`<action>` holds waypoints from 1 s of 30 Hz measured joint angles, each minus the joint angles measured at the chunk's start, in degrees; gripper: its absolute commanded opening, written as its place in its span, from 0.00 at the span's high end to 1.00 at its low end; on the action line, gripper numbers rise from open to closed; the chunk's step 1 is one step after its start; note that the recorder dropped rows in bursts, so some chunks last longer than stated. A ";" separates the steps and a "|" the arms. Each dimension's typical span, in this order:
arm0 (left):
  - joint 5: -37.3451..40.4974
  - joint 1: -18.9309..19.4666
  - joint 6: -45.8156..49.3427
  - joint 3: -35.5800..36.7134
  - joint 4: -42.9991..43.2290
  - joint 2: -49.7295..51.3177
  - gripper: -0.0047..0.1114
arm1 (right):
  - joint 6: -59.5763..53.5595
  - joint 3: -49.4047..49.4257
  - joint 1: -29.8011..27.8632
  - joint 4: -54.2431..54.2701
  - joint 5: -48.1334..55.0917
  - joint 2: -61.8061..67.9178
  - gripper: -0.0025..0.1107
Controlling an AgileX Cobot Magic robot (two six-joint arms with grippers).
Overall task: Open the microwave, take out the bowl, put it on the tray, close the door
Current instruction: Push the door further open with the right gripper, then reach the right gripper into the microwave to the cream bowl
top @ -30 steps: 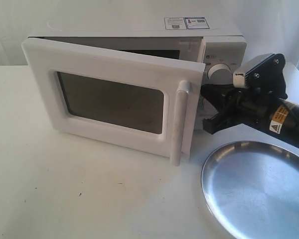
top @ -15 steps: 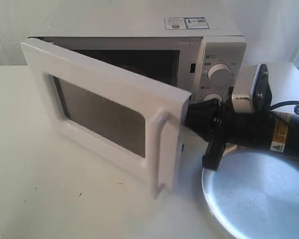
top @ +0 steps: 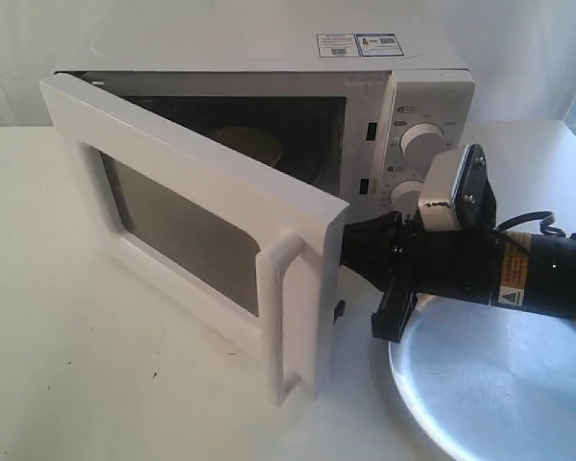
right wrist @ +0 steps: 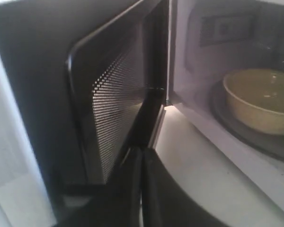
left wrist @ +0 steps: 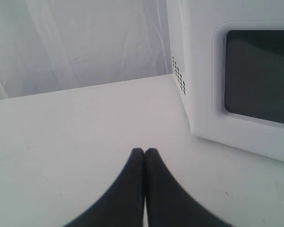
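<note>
door [top: 192, 226] white, ajar | bowl [right wrist: 260, 97] smooth cream, inside microwave [top: 269, 46] | tray [top: 499, 384] shiny steel, lower right | left gripper [left wrist: 144, 152], right gripper [right wrist: 141, 152] closed, empty

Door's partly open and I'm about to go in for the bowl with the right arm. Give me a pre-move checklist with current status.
1. Door wide enough for the arm: not ok, only partly open.
2. Bowl located: ok, sitting inside the microwave.
3. Right gripper ready to grasp: not ok, jaws together, close behind the door's inner face.
4. Tray free for the bowl: ok, its visible part is bare.
5. Left gripper clear of the door's swing: cannot tell; jaws together, above the table beside the microwave.
</note>
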 measured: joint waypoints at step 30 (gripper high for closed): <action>0.00 0.00 0.00 0.00 0.00 0.00 0.96 | -4.14 -1.73 9.62 0.80 2.36 1.04 0.98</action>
